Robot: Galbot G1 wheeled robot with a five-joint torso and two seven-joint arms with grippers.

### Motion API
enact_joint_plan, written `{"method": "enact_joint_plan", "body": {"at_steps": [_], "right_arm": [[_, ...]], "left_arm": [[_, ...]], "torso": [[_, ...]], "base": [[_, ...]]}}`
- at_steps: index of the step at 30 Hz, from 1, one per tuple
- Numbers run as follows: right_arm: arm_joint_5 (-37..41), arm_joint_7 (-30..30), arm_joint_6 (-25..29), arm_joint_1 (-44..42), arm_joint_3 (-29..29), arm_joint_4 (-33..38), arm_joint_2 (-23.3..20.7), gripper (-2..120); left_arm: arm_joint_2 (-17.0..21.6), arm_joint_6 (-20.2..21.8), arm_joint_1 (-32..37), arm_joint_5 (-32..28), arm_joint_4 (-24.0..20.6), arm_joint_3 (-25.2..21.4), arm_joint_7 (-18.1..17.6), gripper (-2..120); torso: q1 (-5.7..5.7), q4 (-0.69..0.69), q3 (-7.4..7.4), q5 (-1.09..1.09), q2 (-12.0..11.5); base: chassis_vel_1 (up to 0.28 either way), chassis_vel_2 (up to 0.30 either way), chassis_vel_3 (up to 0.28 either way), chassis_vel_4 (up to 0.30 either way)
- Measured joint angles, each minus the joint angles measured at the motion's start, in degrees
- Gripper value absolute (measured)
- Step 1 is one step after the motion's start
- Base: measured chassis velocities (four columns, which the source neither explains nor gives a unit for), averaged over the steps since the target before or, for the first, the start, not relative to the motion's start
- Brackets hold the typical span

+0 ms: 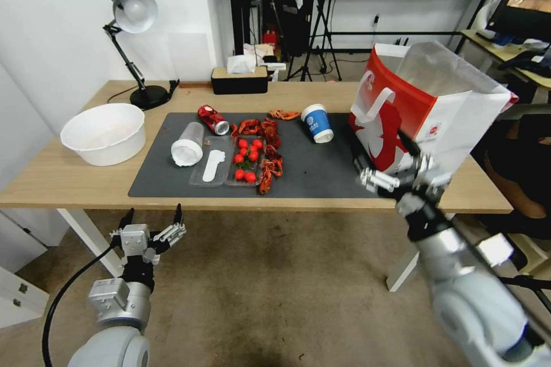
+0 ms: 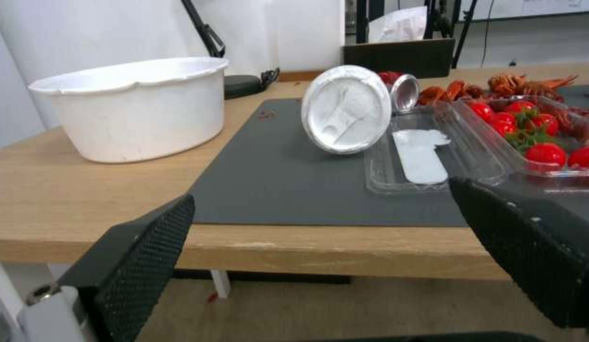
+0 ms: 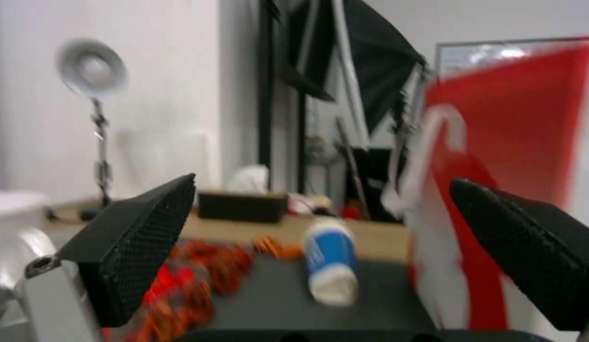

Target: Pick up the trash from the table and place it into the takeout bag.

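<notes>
The worktop (image 1: 69,180) carries a dark mat (image 1: 310,175), and the takeout bag (image 1: 427,109) stands at its right end, just beyond the right hand (image 1: 396,166), which is raised at the near edge with its fingers spread wide and empty. The bag is thin paper with a loose liner, so it will likely buckle if pushed. The left hand (image 1: 150,222) is held level in front of the near edge, also wide and empty. Straight ahead of it the clear cup (image 1: 188,144) lies on its side; light and springy, it is best pinched gently across the middle. Beyond the cup lies the crushed can (image 1: 213,119), stiff and slick, best taken across its dented waist. The paper cup (image 1: 317,123) lies to the left of the right hand and beyond it; it is light, and its body is the place to grip.
</notes>
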Motion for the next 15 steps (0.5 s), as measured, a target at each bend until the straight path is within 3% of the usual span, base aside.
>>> {"method": "enact_joint_plan", "body": {"at_steps": [6, 15], "right_arm": [[-6.2, 6.0, 2.7, -4.4, -2.7, -5.0, 3.4, 100], [-8.3, 10.2, 3.9, -6.3, -6.1, -9.1, 5.7, 100]], "left_arm": [[0.1, -0.1, -0.2, -0.2, 0.4, 0.0, 0.0, 100], [0.2, -0.2, -0.4, -0.2, 0.7, -0.1, 0.0, 100]], "torso": [[0.01, 0.01, 0.0, 0.01, 0.0], [0.01, 0.01, 0.0, 0.01, 0.0]], "base": [[0.0, 0.0, 0.0, 0.0], [0.0, 0.0, 0.0, 0.0]]}}
